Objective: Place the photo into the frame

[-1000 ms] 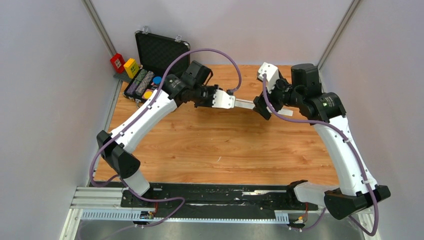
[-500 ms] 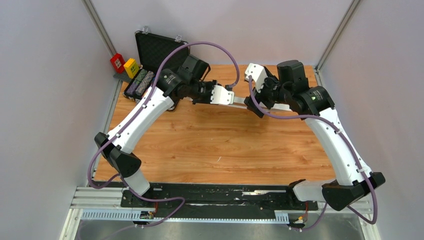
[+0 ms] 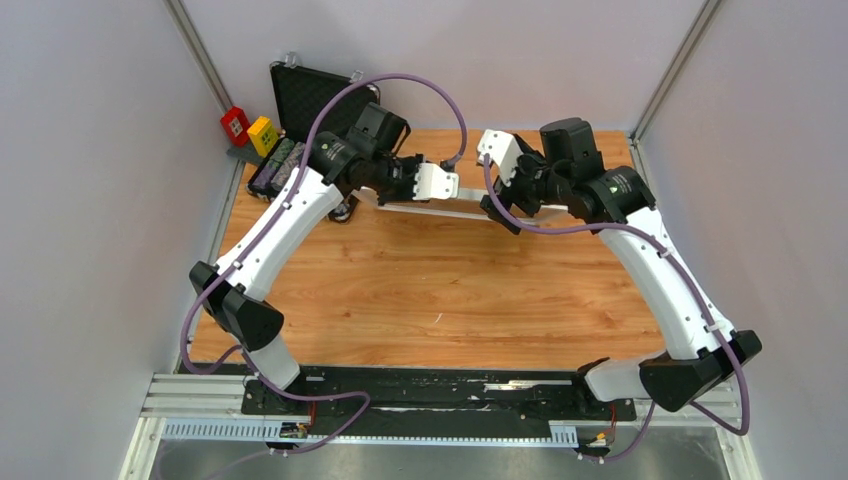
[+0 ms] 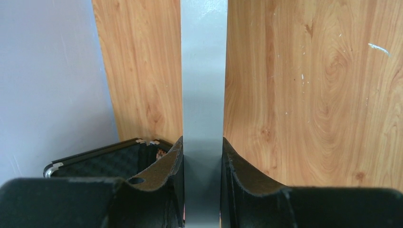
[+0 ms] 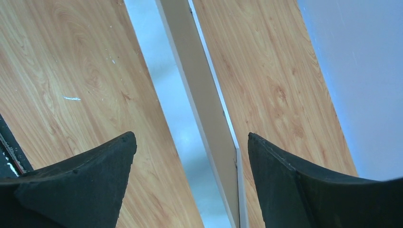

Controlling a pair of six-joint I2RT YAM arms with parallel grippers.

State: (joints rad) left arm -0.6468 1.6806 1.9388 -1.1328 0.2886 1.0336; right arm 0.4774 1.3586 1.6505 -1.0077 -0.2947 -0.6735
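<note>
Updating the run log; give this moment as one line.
left gripper: shut on thin pale rectangular frame | right gripper: open, straddling frame | frame: held edge-on over wooden table

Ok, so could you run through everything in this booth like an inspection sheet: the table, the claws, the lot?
Surface: wooden table, with a few pale scuffs.
Job's things: frame, a thin pale panel held edge-on above the far part of the table, between the two arms; photo not seen in any view.
Clutter: open black case at the far left corner with small coloured items; red block and yellow block beside it.
Grippers: left gripper shut on the frame; right gripper open, fingers either side of the frame, not touching.
Cables: purple cables looping off both arms.
Surroundings: plain pale walls; black rail at the near edge.
</note>
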